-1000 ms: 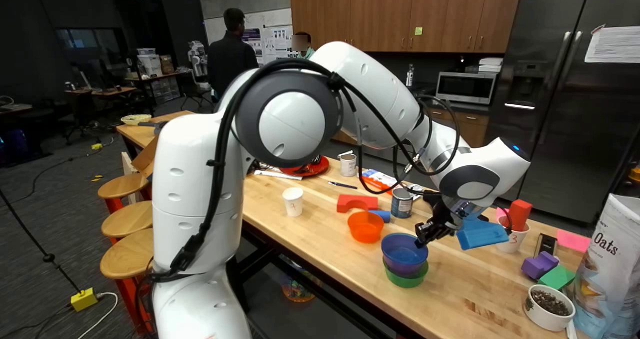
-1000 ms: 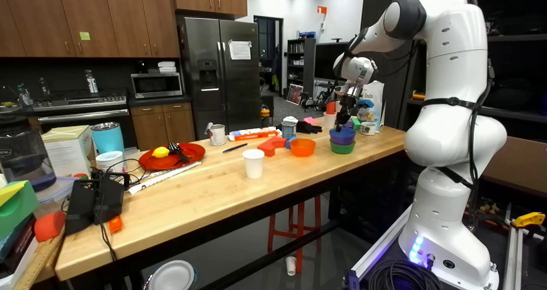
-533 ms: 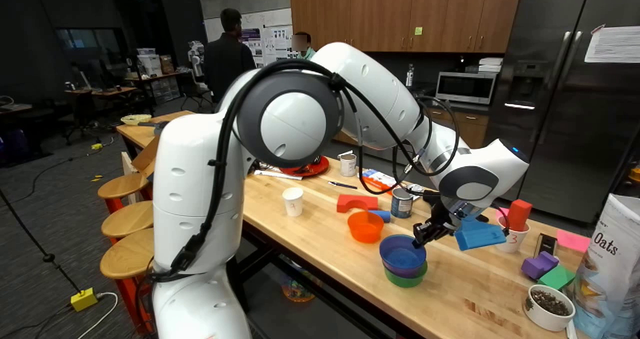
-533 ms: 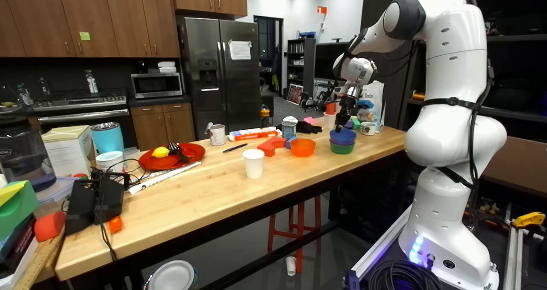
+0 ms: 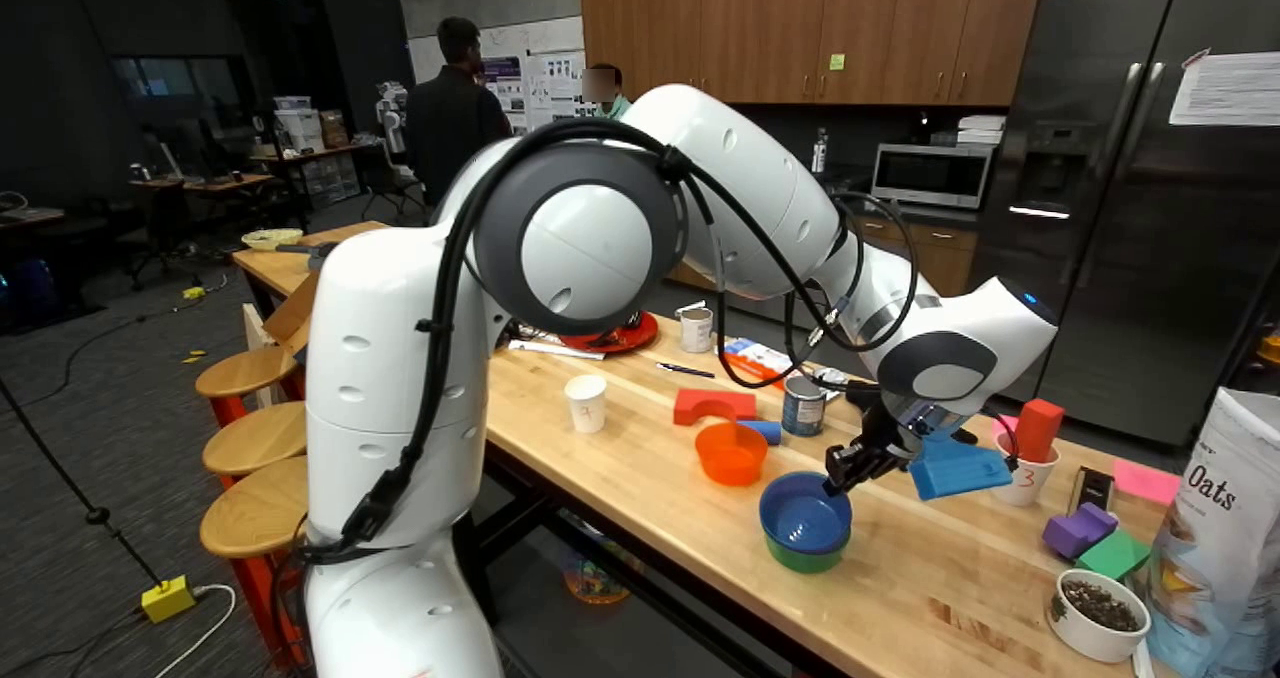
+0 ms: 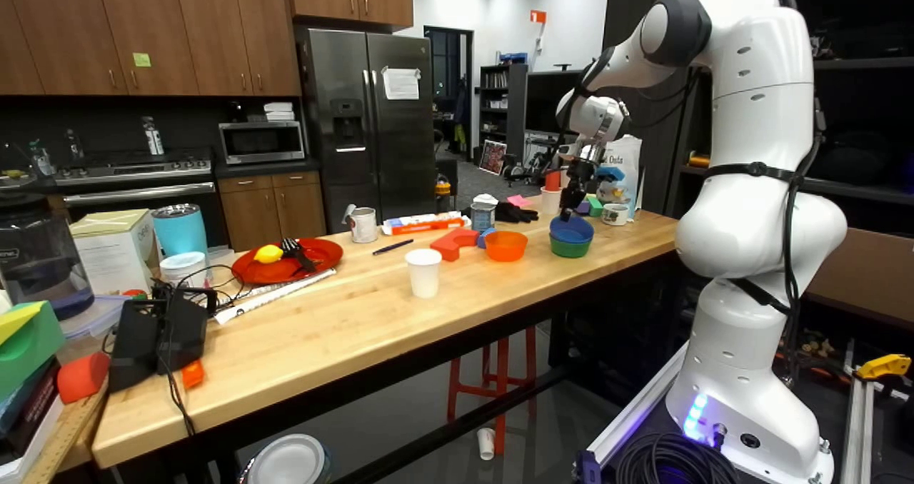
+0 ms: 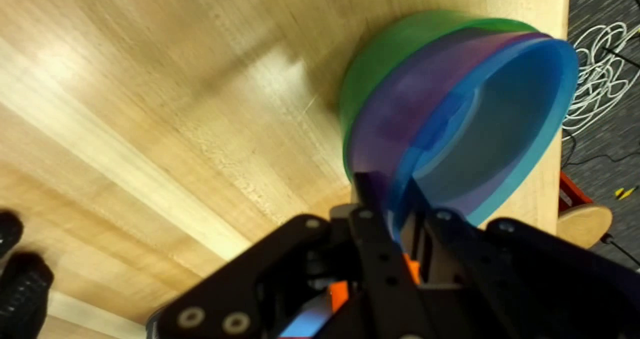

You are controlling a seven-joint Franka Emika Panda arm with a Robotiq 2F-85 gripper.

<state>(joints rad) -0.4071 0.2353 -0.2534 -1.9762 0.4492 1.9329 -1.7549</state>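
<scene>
Currently, the slightly spread jaws straddle the rim of the tilted blue bowl (image 7: 495, 121).

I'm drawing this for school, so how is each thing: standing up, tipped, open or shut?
gripper: astride the rim of the blue bowl; can't tell if squeezing
blue bowl: tilted, nested inside the purple bowl
purple bowl: inside the green bowl
green bowl: upright
orange bowl: upright
white cup: upright
cup marked 3: upright, red block sticking out
white bowl: upright, dark bits in it
fridge: doors shut
microwave: door shut
</scene>
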